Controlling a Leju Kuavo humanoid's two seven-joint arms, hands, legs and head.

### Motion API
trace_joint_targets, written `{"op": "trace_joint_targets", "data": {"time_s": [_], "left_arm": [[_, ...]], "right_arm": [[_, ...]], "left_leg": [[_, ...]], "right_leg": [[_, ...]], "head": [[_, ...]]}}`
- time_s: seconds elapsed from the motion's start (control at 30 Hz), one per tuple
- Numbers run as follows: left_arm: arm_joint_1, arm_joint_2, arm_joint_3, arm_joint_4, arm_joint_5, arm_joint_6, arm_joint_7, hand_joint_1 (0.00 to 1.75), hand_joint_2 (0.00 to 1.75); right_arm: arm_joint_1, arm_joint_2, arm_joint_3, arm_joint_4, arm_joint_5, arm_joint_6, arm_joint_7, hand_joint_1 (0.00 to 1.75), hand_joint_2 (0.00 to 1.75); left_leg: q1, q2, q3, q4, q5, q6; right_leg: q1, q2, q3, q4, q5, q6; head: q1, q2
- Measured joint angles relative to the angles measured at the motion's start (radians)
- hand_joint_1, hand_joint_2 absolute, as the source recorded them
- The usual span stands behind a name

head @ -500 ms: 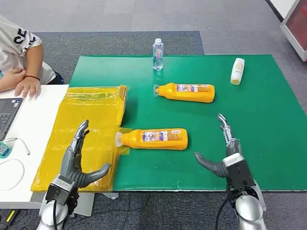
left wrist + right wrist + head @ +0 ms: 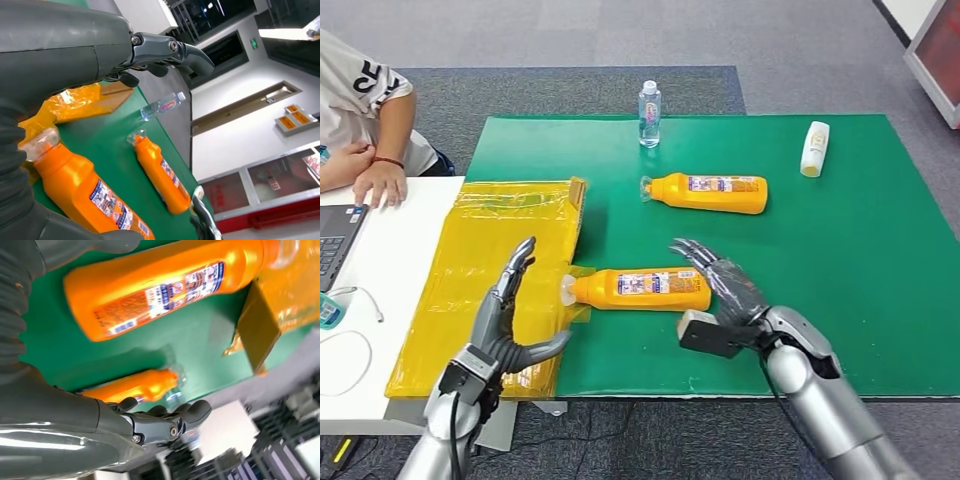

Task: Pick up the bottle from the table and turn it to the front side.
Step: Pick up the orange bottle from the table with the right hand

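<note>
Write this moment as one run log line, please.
stage: reaching | target: near orange bottle, lying on green mat | right hand: open, at its base | left hand: open, near its cap | grasp: none

The near bottle (image 2: 641,289) has its base end (label side up) in plain view beside the right hand (image 2: 720,285).

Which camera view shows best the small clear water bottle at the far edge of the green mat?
The head view: the water bottle stands upright and whole, white cap visible. The left wrist view shows it small and turned beyond the left hand. In the right wrist view I cannot make it out.
</note>
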Motion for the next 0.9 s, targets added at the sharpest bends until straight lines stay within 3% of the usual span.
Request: {"op": "trace_joint_targets", "data": {"time_s": [0.4, 0.9], "left_arm": [[-0.047, 0.011, -0.034, 0.057, 0.003, 0.000, -0.002, 0.00, 1.75], [-0.057, 0.019, -0.037, 0.087, 0.010, 0.004, -0.012, 0.00, 1.75]], "right_arm": [[-0.282, -0.002, 0.287, 0.254, 0.079, 0.041, 0.101, 0.00, 1.75], [-0.411, 0.091, 0.447, 0.528, 0.155, 0.097, 0.195, 0.00, 1.75]], "left_leg": [[0.000, 0.000, 0.000, 0.000, 0.001, 0.000], [0.001, 0.000, -0.001, 0.000, 0.001, 0.000]], "right_leg": [[0.000, 0.000, 0.000, 0.000, 0.000, 0.000], [0.001, 0.000, 0.000, 0.000, 0.000, 0.000]], "head": [[0.000, 0.000], [0.000, 0.000]]}}
